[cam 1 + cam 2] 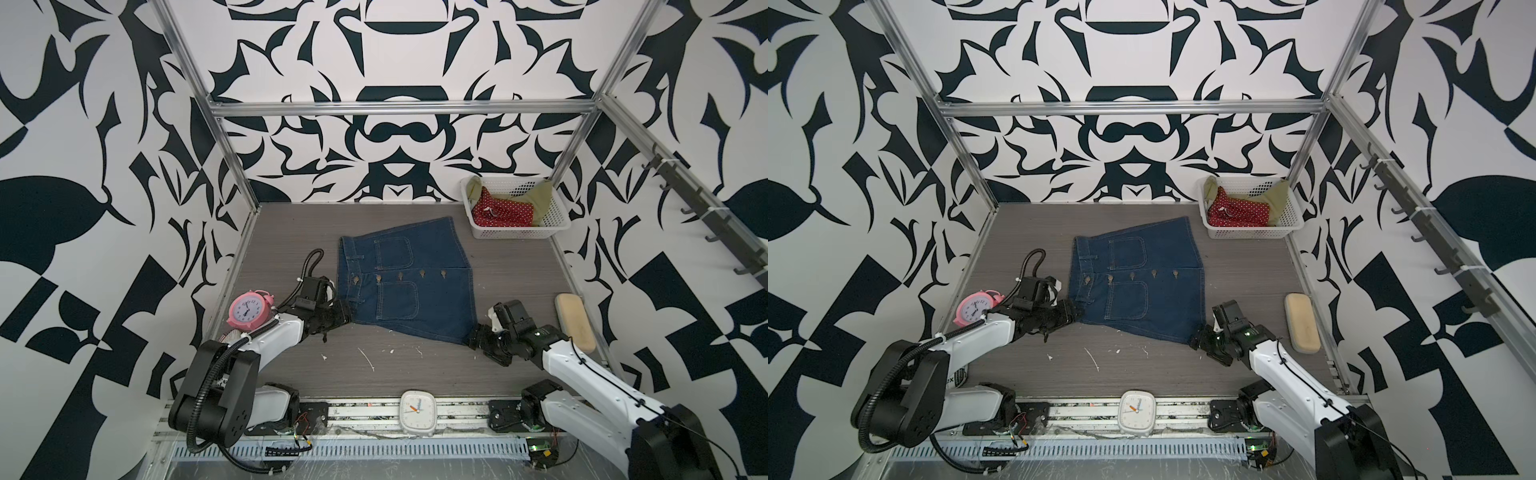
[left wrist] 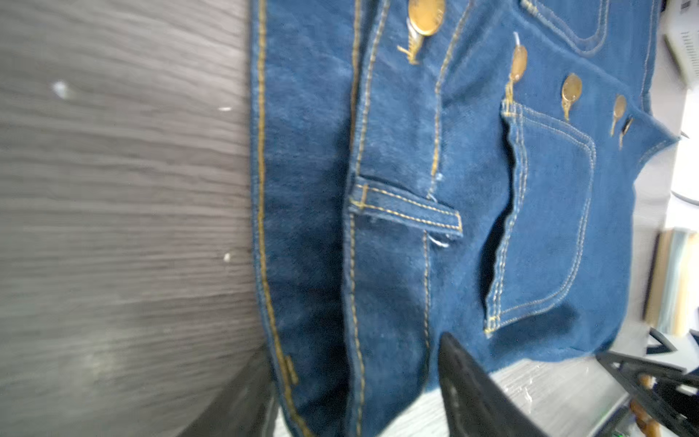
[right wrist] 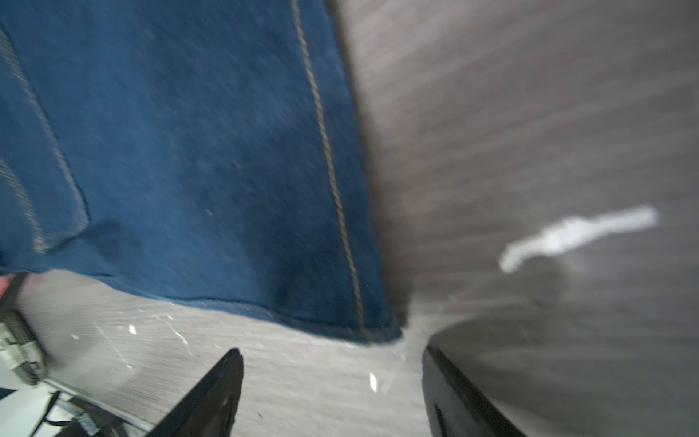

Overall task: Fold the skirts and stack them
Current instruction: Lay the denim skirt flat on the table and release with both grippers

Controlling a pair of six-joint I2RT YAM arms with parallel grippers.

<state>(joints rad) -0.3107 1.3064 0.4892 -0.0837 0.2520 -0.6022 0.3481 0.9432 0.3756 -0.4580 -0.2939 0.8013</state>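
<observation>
Three skirts are present: denim skirt (image 1: 405, 286), polka-dot skirt (image 1: 505, 214), olive skirt (image 1: 539, 199). Two clocks: pink alarm clock (image 1: 248, 312), white clock (image 1: 417, 412). One basket (image 1: 515, 232).

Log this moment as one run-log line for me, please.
denim skirt: flat on table; left pincer: open, astride waistband corner; right pincer: open, short of hem corner; red skirt, olive skirt: in basket
</observation>
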